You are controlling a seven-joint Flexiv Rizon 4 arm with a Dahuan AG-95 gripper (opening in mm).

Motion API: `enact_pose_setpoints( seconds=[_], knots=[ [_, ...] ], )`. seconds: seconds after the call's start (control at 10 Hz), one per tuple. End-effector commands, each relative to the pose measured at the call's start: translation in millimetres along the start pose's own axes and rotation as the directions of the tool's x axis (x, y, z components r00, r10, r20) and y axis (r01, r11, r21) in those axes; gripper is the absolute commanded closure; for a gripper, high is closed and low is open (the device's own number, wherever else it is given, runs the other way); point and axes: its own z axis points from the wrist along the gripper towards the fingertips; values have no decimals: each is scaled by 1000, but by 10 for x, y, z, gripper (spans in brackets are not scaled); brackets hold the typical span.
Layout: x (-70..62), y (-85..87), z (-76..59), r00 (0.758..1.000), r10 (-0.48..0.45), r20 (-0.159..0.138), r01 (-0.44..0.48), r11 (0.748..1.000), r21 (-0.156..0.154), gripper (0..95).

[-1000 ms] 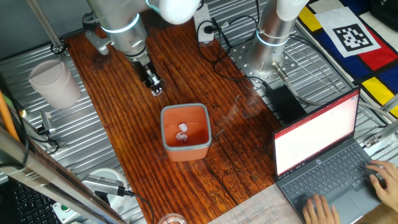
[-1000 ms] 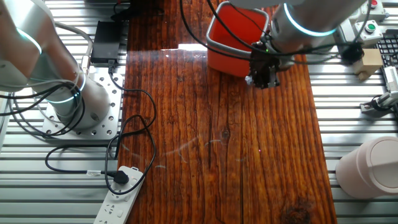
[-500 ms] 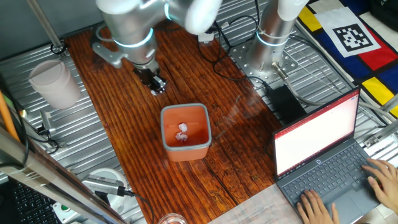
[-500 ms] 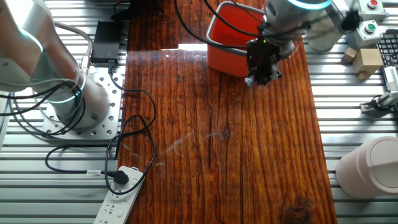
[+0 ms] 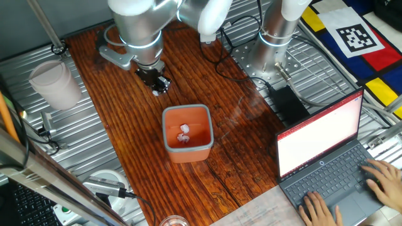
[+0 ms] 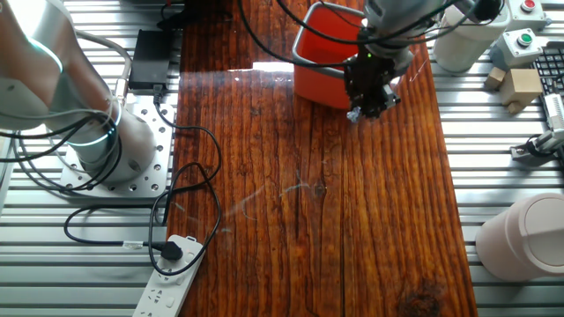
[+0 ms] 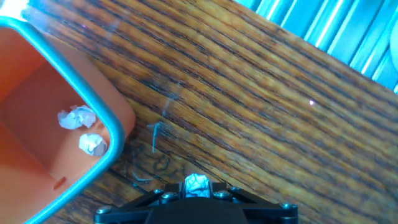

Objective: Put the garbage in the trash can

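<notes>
Scraps I count: three [image 7: 197, 184]
Scraps inside bin: two
Orange bin: one [image 5: 202, 148]
Cups: one [image 5: 55, 83]
Laptops: one [image 5: 333, 157]

A laptop [image 5: 326, 157] sits right of the wooden board [image 5: 188, 119]; a cup [image 5: 55, 83] stands left, a power strip [image 6: 172, 282] nearby.

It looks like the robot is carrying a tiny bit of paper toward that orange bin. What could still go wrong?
The scrap between the gripper fingertips is tiny and only pinched at the tips, so it might slip out onto the table. The gripper is beside the bin, not over it; releasing early would probably miss. Moving across low, the fingers could catch the bin's thick rim and push it.
</notes>
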Motion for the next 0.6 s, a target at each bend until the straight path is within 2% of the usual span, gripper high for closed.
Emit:
enact_pose_setpoints(
  seconds=[0.1, 0.4, 0.6],
  knots=[
    [-9, 265, -242, 975, 220, -16, -216, 939, -268, 950],
    [-47, 489, -380, 959, 283, -20, -275, 909, -314, 950],
    [-136, 651, -408, 934, 357, -28, -343, 869, -357, 950]
  ],
)
